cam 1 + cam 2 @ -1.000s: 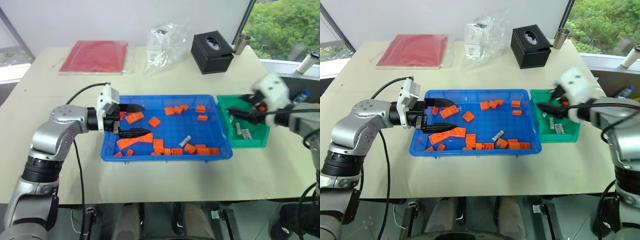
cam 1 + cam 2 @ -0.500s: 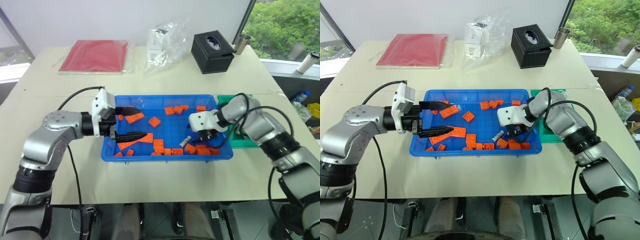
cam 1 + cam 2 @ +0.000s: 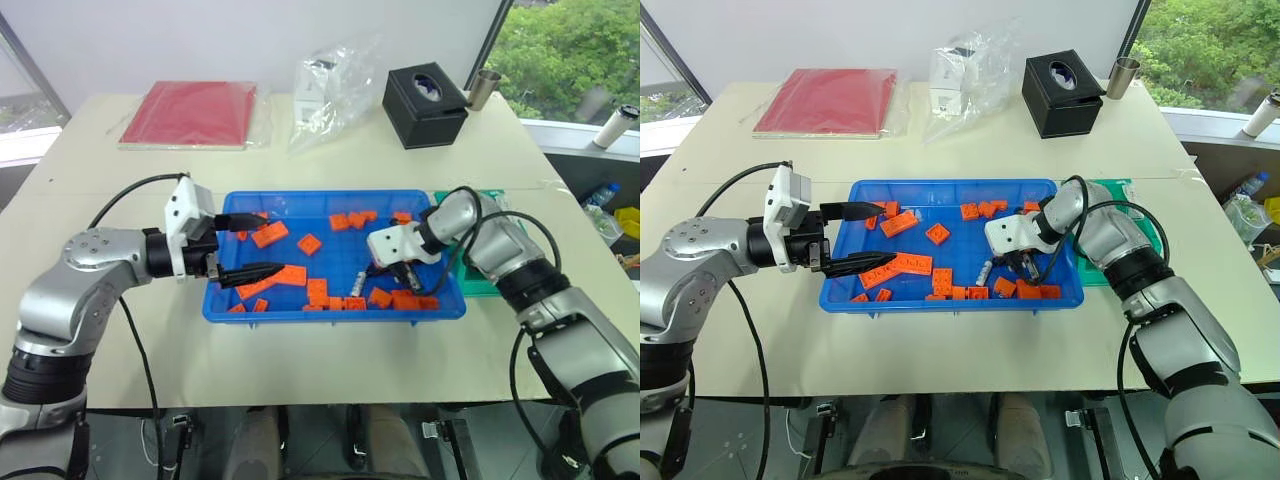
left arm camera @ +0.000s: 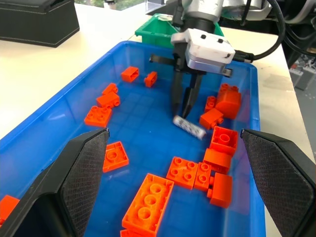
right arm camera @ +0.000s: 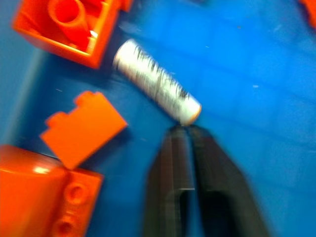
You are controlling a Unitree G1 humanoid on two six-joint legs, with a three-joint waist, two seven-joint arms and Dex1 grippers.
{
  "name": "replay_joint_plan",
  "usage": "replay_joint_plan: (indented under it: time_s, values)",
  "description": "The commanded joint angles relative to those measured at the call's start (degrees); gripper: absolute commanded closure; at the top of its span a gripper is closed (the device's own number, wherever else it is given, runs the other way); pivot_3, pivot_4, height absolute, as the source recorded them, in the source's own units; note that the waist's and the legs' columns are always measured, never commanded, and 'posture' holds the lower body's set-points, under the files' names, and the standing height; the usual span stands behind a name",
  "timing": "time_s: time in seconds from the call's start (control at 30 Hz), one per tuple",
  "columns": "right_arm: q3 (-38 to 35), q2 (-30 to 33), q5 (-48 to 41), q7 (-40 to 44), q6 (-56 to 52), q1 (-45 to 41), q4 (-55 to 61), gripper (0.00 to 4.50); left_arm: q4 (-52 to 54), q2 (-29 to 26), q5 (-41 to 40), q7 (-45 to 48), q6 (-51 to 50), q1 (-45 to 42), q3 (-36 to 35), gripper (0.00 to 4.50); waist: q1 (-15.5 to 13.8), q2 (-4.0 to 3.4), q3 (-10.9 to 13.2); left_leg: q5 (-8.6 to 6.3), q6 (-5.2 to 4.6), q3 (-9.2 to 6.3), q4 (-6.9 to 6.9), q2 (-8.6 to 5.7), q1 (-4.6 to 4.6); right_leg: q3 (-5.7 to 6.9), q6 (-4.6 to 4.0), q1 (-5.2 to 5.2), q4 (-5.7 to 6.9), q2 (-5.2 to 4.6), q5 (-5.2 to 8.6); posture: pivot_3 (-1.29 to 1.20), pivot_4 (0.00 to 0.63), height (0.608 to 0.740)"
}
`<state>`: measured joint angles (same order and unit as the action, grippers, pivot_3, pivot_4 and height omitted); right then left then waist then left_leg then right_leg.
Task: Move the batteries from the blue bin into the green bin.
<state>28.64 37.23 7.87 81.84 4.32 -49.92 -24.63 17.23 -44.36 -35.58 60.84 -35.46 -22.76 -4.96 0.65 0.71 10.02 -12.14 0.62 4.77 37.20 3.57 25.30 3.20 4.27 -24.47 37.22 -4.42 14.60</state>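
Right at the tips of my right gripper (image 5: 190,129) lies the battery (image 5: 156,89), a short silver-grey cylinder with dark lettering along its side and a brighter rounded end, resting flat on the gridded floor of the blue bin (image 3: 330,312). My right jaws are pressed together, the two black fingers (image 5: 170,177) side by side with no gap between them, and they hold nothing: the battery's near end sits just past the fingertips, right against them or a hair off, I cannot tell which. From those closed jaws the cylinder runs away at a slant, and its far end lies just short of an orange block (image 5: 74,29) with a round stud. More orange blocks (image 4: 217,175) are scattered to either side of my right jaws, one flat piece just beside the fingers. Over at the far end of the bin from the battery, my left gripper (image 3: 250,245) has its jaws standing wide apart, pointing level over the rim toward the battery, with nothing between the fingers (image 4: 74,182); from there the battery (image 4: 190,127) lies well ahead, roughly centred between the two spread fingers, directly below the downward-pointing tips of my right gripper. Behind my right jaws, outside the blue bin and hard against its end wall, stands the green bin (image 4: 157,29), mostly hidden by my right arm.
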Motion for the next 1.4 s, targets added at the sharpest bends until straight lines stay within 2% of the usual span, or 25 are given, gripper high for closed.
replay_joint_plan:
  time_s: [0.03,0.23,0.33,0.4,0.67,0.97,1.03,1.1,1.23,1.4]
  values:
    - [-2.9,0.8,-1.7,-0.1,-6.6,2.3,5.5,4.48,-0.1,0.2,0.0,0.6,1.4,-2.0,0.4,0.00,0.0,0.00,0.0,0.00,0.00,0.00,0.00,0.00,0.00,0.00,0.00,0.00,0.02,0.00,0.00,0.00,0.150,0.736]
    - [-5.7,2.8,-2.6,-1.0,-13.2,5.4,13.2,4.48,-3.8,1.1,1.1,2.5,3.0,-5.4,3.0,0.00,-0.1,-0.01,0.0,0.00,0.00,0.01,0.02,-0.01,0.02,0.00,0.00,-0.02,0.02,0.00,0.00,0.00,0.150,0.736]
    - [-5.8,2.6,-1.9,-2.1,-13.3,5.0,13.4,3.75,-5.5,1.7,1.7,3.3,3.5,-7.4,4.1,0.00,-0.1,-0.01,0.0,0.00,0.00,0.01,0.02,-0.02,0.02,0.00,0.00,-0.03,0.02,0.00,0.00,0.00,0.150,0.736]
    - [-5.0,2.5,-0.5,-2.4,-9.6,3.6,11.9,2.99,-6.0,1.8,2.0,3.8,3.8,-7.9,4.4,0.00,0.0,-0.01,0.0,0.00,0.00,0.01,0.01,-0.02,0.02,0.00,0.00,-0.03,0.02,0.01,0.00,0.00,0.150,0.736]
    - [-1.0,-1.9,0.6,2.1,1.9,-3.2,4.7,2.99,-3.6,1.8,1.5,2.6,3.0,-6.2,3.4,0.00,0.1,-0.04,0.0,0.00,0.00,0.03,-0.02,-0.01,0.02,-0.01,0.00,-0.08,0.04,0.02,0.00,0.00,0.150,0.736]
    - [3.8,-5.6,2.8,7.5,16.8,-7.5,-4.2,2.99,2.2,0.1,-0.4,-1.5,1.1,-0.1,-1.4,0.00,0.1,-0.03,0.0,0.01,0.01,0.01,0.01,-0.01,0.05,0.00,0.01,-0.07,0.04,-0.01,0.00,0.00,0.150,0.736]
    - [3.9,-6.4,2.6,8.6,17.1,-8.8,-6.2,2.99,3.3,0.0,-0.8,-2.6,0.7,1.0,-2.4,0.00,0.0,-0.05,0.0,0.01,0.01,0.01,0.00,-0.01,0.04,0.00,0.00,-0.07,0.05,-0.01,0.00,0.00,0.150,0.736]
    - [3.0,-7.8,2.1,8.4,15.9,-10.4,-7.9,2.43,4.2,-0.2,-1.2,-3.4,0.5,2.1,-3.2,0.00,0.1,-0.05,0.0,0.01,0.01,0.01,0.00,-0.01,0.04,0.00,0.00,-0.07,0.05,-0.01,0.00,0.00,0.150,0.736]
    - [2.0,-8.5,1.7,8.9,16.5,-13.4,-11.3,0.72,5.3,-0.6,-1.7,-3.9,0.4,3.7,-4.1,0.00,0.1,-0.05,0.0,0.01,0.01,0.00,-0.01,0.00,0.03,0.00,0.00,-0.08,0.09,0.00,0.00,0.00,0.150,0.736]
    - [1.0,-7.6,0.7,10.2,13.1,-15.5,-13.6,0.72,5.1,-0.5,-1.6,-4.4,0.3,3.3,-3.9,0.00,0.0,-0.05,0.0,0.01,0.02,0.01,0.00,-0.01,0.04,0.00,0.00,-0.07,0.09,-0.01,0.00,0.00,0.150,0.736]
